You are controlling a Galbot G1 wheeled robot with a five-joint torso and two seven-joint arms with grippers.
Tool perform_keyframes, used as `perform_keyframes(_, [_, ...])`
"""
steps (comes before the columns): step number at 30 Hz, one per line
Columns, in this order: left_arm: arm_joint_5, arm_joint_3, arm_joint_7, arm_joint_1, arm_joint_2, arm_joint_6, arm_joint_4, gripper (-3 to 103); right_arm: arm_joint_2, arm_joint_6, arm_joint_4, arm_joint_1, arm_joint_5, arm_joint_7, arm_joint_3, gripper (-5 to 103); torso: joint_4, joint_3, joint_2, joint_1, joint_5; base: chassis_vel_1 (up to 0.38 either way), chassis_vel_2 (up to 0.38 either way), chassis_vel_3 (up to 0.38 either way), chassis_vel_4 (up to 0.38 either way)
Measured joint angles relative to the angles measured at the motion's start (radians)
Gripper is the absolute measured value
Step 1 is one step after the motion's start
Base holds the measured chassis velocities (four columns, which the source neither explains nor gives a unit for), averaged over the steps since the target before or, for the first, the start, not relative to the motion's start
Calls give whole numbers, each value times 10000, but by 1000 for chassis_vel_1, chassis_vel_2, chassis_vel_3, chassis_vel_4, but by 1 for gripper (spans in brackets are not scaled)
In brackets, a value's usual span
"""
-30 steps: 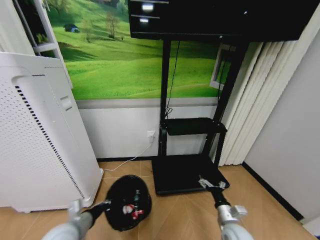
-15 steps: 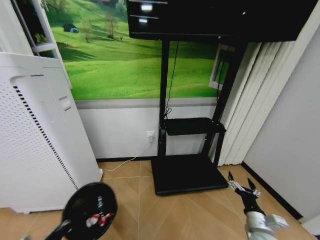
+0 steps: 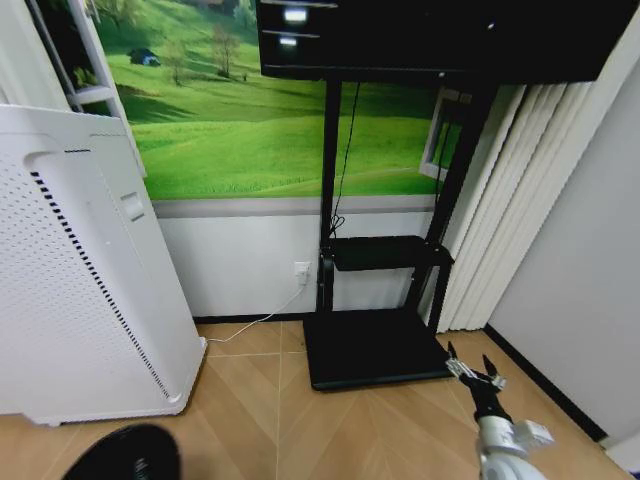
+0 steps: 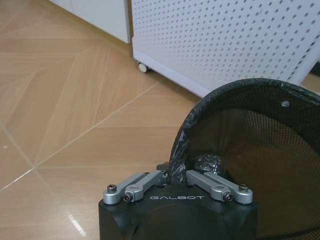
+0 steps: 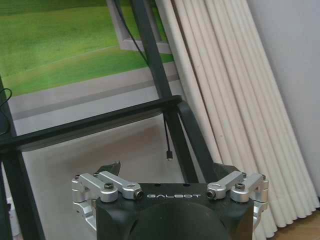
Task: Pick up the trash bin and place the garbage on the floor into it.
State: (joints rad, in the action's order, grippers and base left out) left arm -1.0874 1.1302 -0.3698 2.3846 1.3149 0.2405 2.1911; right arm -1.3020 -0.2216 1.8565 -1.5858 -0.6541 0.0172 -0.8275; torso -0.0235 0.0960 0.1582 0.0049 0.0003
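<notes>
1. Left gripper (image 4: pixel 176 176): in the left wrist view its fingers are clamped on the rim of the trash bin (image 4: pixel 250 150), a black mesh wastebasket with a dark liner bunched at the grip point.
2. Trash bin, head view: a portion of the dark round rim (image 3: pixel 125 458) sits at the bottom left edge of frame, low over the floor (image 3: pixel 330 430). Whether any garbage lies inside cannot be told.
3. Floor: tan herringbone parquet; the left wrist view shows it beneath and beside the bin.
4. Right gripper (image 3: pixel 472 374): raised over the floor at lower right, fingers spread apart, holding nothing. In the right wrist view it (image 5: pixel 172 172) faces the wall and the pleated white curtain (image 5: pixel 235 100).
5. White perforated appliance (image 3: pixel 70 280): stands at left, just beyond the bin, on small casters.
6. Black TV stand (image 3: pixel 375 345): base plate on the floor against the far wall, near the right gripper.
7. Far wall: green meadow mural (image 3: pixel 250 120).
</notes>
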Motion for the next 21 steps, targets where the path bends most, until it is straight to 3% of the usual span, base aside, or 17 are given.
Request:
perform_keyframes(7, [356,-322,518,1497,369,-344,-151,2,-67,-121,-571,409,-14,303,520,100,-1,0,0,0,-3,0,0,0,0])
perform_keyframes(21, [1244,-1226,877,2742,1312,-803,-420,2,-197,-558,-1543,568,-186,712,724,100,-3,0,1,0,-2,0,0,0,0])
